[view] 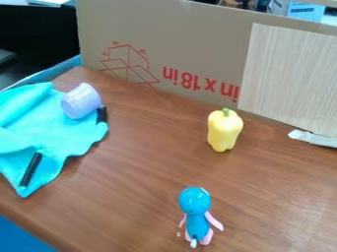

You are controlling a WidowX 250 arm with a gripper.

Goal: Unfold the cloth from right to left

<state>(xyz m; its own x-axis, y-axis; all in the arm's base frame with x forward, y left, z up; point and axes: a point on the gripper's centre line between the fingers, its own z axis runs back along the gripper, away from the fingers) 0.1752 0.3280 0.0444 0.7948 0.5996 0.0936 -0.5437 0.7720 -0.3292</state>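
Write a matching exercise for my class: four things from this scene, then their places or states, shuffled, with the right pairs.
Things:
1. Turquoise fabric cloth
2. Pale purple plastic cup
3. Yellow toy bell pepper
4. Blue toy figure with pink limbs

Places or states:
A. Upright, green stem on top
B. Near the view's bottom edge
C. Rumpled, at the left edge
D. Tilted, on the cloth

Pairs: 1-C, 2-D, 3-A, 4-B

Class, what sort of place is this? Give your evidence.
Probably a lab or workroom: a cardboard sheet stands behind the wooden tabletop, which holds a toy-like yellow pepper and a turquoise cloth.
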